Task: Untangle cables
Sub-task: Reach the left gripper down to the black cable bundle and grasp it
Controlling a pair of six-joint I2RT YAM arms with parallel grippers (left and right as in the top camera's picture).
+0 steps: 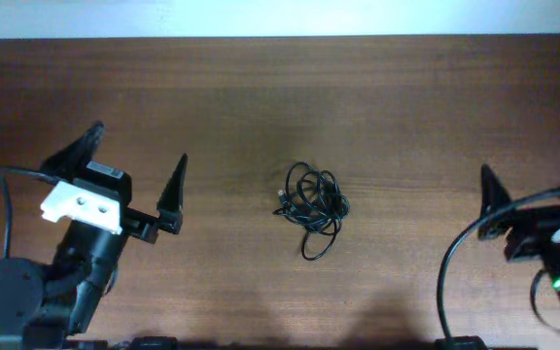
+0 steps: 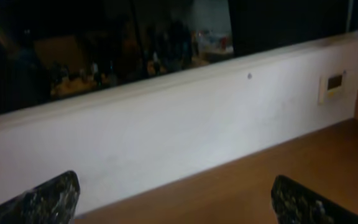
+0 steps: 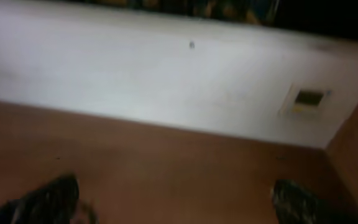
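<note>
The cables [image 1: 314, 202] lie as one small knotted black bundle on the wooden table [image 1: 261, 97], near its middle, with a loop trailing toward the front. My left gripper [image 1: 134, 160] is open and empty at the table's left, well apart from the bundle. My right gripper [image 1: 533, 170] is at the right edge, also apart from the bundle; both fingers show overhead, one partly cut off. In the left wrist view the fingertips [image 2: 176, 199] are spread wide with nothing between them. In the right wrist view the fingertips [image 3: 179, 199] are also spread wide and empty. The cables show in neither wrist view.
A white wall [image 2: 166, 124] with a small socket plate [image 2: 333, 84] runs along the table's far edge, also showing in the right wrist view [image 3: 166, 87]. Thick black arm wiring [image 1: 450, 272] loops by the right arm's base.
</note>
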